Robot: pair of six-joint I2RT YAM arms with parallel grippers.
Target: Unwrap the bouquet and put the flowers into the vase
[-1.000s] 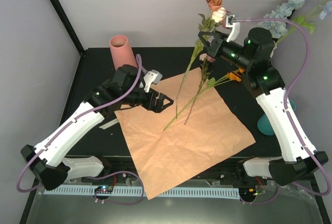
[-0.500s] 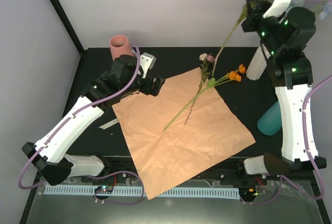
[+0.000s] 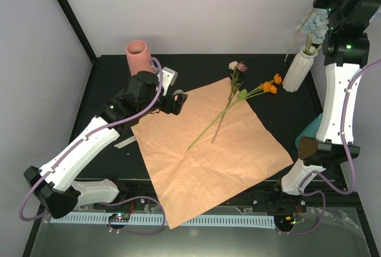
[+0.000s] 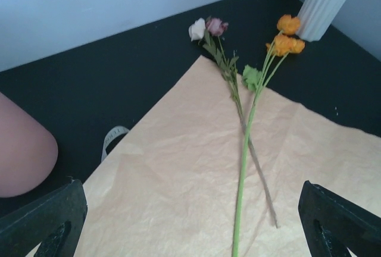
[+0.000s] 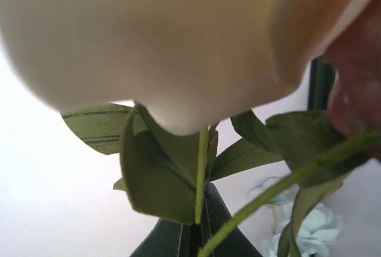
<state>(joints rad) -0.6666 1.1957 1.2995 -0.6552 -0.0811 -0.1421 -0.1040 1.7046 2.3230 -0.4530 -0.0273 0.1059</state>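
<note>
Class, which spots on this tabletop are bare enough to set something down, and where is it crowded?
Bare: the near half of the paper sheet, below the stem ends of the two flowers; the table at the back, between the pink vase and the pale blooms. Crowded: the back right corner, with orange blooms, white vase and right arm.

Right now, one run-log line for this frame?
left end effector: open, at paper edge | right end effector: shut on flower stem, raised by vase | vase: blue flowers in | paper: two stems on it
</note>
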